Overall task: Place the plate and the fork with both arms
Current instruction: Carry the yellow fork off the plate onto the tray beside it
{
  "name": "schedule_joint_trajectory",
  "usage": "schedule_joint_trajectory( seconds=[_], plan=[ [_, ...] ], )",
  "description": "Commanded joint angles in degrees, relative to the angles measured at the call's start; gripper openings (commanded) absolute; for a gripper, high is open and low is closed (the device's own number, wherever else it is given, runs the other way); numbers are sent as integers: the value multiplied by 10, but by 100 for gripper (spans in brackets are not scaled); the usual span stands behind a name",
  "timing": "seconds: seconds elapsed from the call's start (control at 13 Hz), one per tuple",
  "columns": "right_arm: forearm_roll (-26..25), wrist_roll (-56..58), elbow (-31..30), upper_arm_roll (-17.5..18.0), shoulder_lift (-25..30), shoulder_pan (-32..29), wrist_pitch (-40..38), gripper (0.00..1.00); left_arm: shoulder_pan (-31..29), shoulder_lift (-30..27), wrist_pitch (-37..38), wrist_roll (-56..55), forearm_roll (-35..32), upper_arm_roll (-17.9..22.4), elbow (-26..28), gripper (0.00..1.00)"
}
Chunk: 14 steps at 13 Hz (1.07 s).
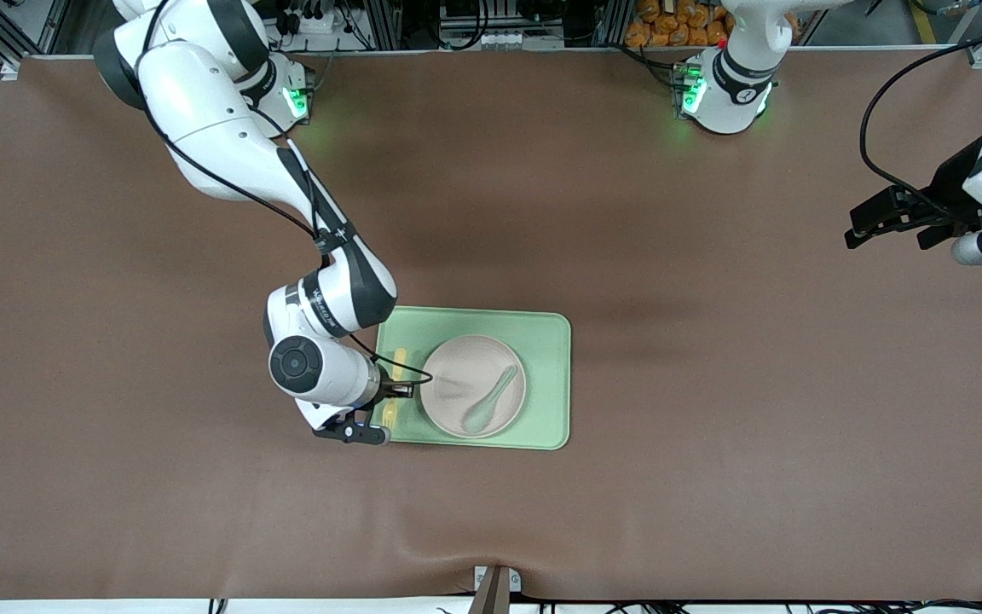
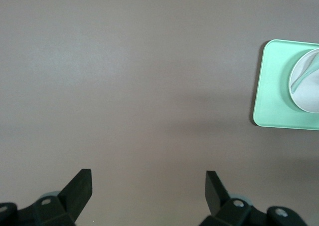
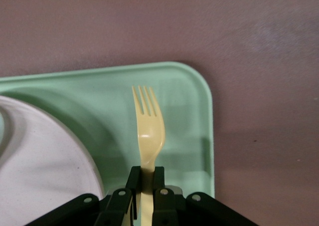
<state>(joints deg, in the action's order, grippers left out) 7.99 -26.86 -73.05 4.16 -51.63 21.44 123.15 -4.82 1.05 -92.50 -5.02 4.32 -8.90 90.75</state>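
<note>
Brown matting carried the tray (image 1: pixel 542 333), plate (image 1: pixel 465 362) on it, fork (image 3: pixel 147 131) at the plate's nine o'clock, light, slick, stiff, clamped by its handle in the right gripper (image 3: pixel 145 178); left gripper (image 2: pixel 148 186) waited, jaws apart.

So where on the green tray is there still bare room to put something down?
The rectangular light-green tray has a bare strip beside the round pale-pink plate, toward the left arm's end. The strip at the right arm's end is crowded: the right pincer grips the pale-yellow fork there. The left pincer waits open over bare table.
</note>
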Motion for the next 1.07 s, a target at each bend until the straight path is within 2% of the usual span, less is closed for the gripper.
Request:
schedule_joint_trajectory(
  seconds=[0.0, 0.08, 0.15, 0.23, 0.31, 0.46, 0.54, 0.77, 1.0],
  plan=[
    [7, 11, -46, 3, 26, -2, 11, 12, -4, -3, -7, -7, 14, -2, 4, 100],
    [6, 15, -49, 3, 24, -3, 16, 15, -4, -3, -7, -7, 12, -2, 4, 100],
    [6, 15, -51, 3, 22, -2, 23, 27, -4, -3, -7, -8, 12, -2, 4, 100],
    [6, 10, -50, 3, 23, -3, 19, 58, -4, -3, -7, -7, 14, -2, 4, 100],
    [6, 8, -47, 3, 25, -3, 17, 79, -4, -3, -7, -8, 14, -2, 4, 100],
    [6, 9, -40, 4, 29, 0, 6, 100, -4, -3, -7, -8, 14, -2, 4, 100],
    [6, 10, -27, 2, 32, -1, -8, 100, -4, -3, -7, -8, 14, -2, 4, 100],
    [-4, 14, 25, -4, 43, -6, -116, 100, -5, -3, -7, -8, 14, -2, 4, 100],
    [-17, 15, 29, -12, 92, -33, -150, 100, -5, -3, -7, -8, 14, -2, 4, 100]
  ],
)
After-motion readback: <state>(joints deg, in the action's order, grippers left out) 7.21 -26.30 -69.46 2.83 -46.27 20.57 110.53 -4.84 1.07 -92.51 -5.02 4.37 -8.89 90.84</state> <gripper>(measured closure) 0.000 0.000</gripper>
